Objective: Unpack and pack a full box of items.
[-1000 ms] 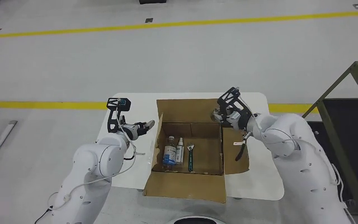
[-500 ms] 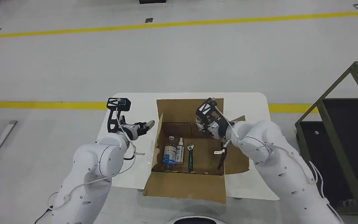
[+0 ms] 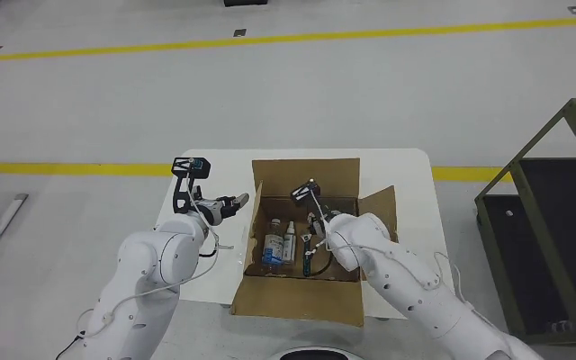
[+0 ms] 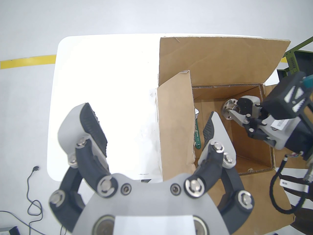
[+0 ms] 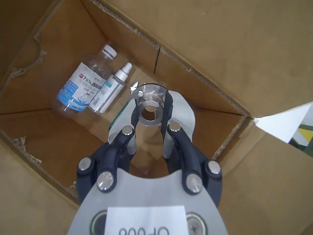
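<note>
An open cardboard box (image 3: 306, 173) stands on the white table (image 3: 405, 180). On its floor lie a clear bottle (image 5: 83, 84) with a blue label, a small white spray bottle (image 5: 111, 88) and a green-handled wrench (image 5: 117, 118). My right gripper (image 5: 151, 99) is down inside the box, shut on a round metal flange fitting (image 5: 146, 93), above the wrench's head. The left wrist view shows that fitting (image 4: 229, 110) low in the box near the far wall. My left gripper (image 4: 149, 121) hangs open and holds nothing, above the table just left of the box's left flap.
The box flaps (image 4: 176, 128) stand up around the opening, the left one between my left gripper and the inside. Bare table (image 4: 102, 79) lies left of the box. A green metal frame (image 3: 531, 180) stands off the table's right side. A cable (image 4: 34, 196) lies on the floor.
My right arm has swung left from above the box's far right corner and gone down into the box with the metal fitting. The left arm has kept still.
</note>
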